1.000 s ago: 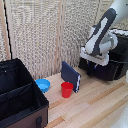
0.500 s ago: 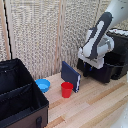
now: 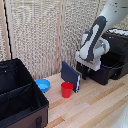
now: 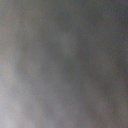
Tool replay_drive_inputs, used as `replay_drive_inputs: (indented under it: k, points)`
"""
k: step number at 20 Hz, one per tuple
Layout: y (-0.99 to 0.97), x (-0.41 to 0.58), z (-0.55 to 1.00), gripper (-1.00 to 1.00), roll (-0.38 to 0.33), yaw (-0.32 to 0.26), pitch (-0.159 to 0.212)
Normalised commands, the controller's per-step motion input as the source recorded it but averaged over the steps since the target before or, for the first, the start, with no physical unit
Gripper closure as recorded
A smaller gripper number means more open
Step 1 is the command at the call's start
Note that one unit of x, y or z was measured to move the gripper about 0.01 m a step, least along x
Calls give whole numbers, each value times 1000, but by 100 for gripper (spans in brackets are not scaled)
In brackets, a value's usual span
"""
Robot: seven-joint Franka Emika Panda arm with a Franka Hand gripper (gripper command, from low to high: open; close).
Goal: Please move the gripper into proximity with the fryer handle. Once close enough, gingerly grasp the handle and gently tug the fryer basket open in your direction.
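The black fryer (image 3: 118, 41) stands at the exterior view's right. Its fryer basket (image 3: 106, 73) is drawn partway out of the body toward the exterior view's left, with the open top showing. My gripper (image 3: 84, 74) presses against the drawer's front face, with the white hand (image 3: 89, 62) just above. The fryer handle is hidden behind the hand and fingers, which seem closed on it. The wrist view is a grey blur and shows nothing I can make out.
A dark blue upright panel (image 3: 70, 75) stands just beside the gripper. A red cup (image 3: 66, 89) and a blue bowl (image 3: 43, 85) sit on the wooden table (image 3: 95, 107). A big black compartmented case (image 3: 19, 97) fills the exterior view's left. Slatted blinds hang behind.
The arm has shifted slightly toward the exterior view's left and lower, and the basket front has come along with it. Cup, bowl and case have not moved.
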Motion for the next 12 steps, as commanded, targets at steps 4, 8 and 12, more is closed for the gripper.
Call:
replay_drive_inputs:
  k: [4,8,12]
  points:
    - [26,-13,436,-100,1,-6,31]
    - [8,-39,803,-100,-6,-20,77]
    - [63,0,783,-100,-3,-17,102]
